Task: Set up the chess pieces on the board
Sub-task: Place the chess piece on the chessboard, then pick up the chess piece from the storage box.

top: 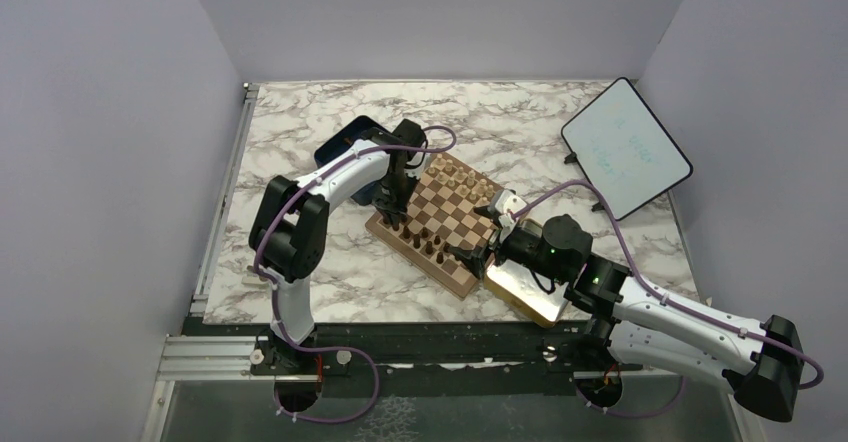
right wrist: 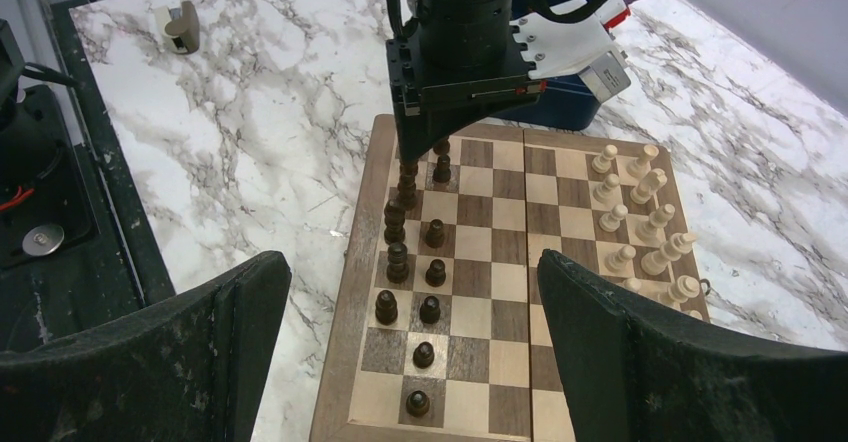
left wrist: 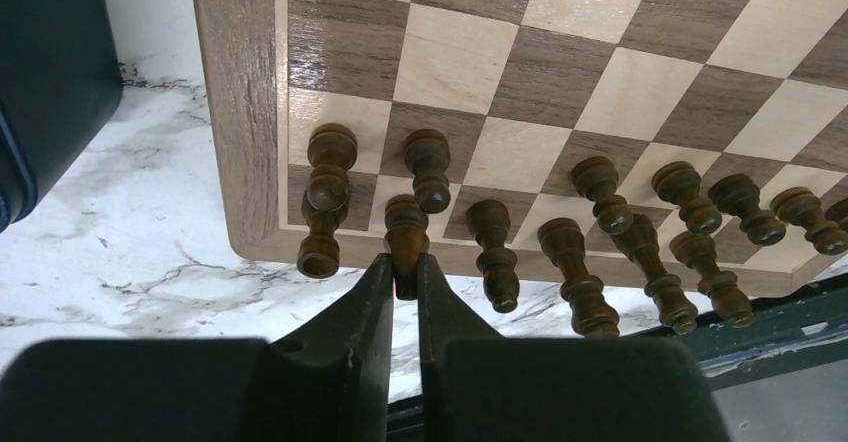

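The board point(top: 455, 207) lies mid-table, with dark chess pieces point(top: 425, 242) in two rows along its near-left edge. My left gripper point(top: 392, 214) hangs over that edge's far end. In the left wrist view its fingertips sit tight on either side of the top of one dark chess piece point(left wrist: 405, 227), which stands upright in the outer row of the board point(left wrist: 620, 92). My left gripper point(left wrist: 405, 262) is shut on it. My right gripper point(top: 482, 247) hovers over the board's near corner. In the right wrist view it point(right wrist: 410, 259) is open and empty above the dark rows point(right wrist: 430, 272).
Pale chessmen point(top: 455, 174) line the board's far side, also seen in the right wrist view point(right wrist: 640, 222). A dark blue box point(top: 340, 147) sits beyond the left arm. A gold-rimmed tray point(top: 530, 287) lies under the right arm. A white tablet point(top: 625, 147) leans at the back right.
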{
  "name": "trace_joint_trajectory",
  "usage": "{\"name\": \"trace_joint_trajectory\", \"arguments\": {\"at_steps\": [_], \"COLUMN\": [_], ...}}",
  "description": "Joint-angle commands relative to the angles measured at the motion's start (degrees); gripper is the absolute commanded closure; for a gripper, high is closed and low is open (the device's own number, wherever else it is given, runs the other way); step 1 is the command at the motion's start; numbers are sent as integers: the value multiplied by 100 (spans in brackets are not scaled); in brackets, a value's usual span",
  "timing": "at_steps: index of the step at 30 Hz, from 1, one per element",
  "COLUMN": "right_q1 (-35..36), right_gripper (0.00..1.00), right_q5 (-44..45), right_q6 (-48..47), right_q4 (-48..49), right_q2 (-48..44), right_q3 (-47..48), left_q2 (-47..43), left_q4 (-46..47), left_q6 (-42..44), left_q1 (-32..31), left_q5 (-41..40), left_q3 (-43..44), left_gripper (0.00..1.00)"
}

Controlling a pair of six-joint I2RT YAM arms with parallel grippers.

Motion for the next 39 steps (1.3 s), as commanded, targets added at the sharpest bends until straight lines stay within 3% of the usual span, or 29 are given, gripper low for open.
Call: {"name": "trace_joint_trajectory", "arguments": {"at_steps": [1,16,28,32,39], "right_q1": [24,24,24,24,24], "right_gripper": [0,0,0,0,0], "right_q5": [115,59,2,102,522], "right_q6": [-44,-112,2,219,588], "right_q4": [65,124,221,384,-112], "right_q2": [-90,110,175,169,366], "right_q3": [-62,2,37,17,442], "left_q2": [93,-307,-496,-540,-655], "left_q4": [-73,-155,-124,-14,983], "left_q6": [53,84,2,-83,-320], "left_q1": [-29,-38,-38,-30,168], "left_q5": [-178,-391,-490,-1199,-3126], "left_q3": [180,283,911,1173,1034], "left_gripper": [83,64,59,57,45]}}
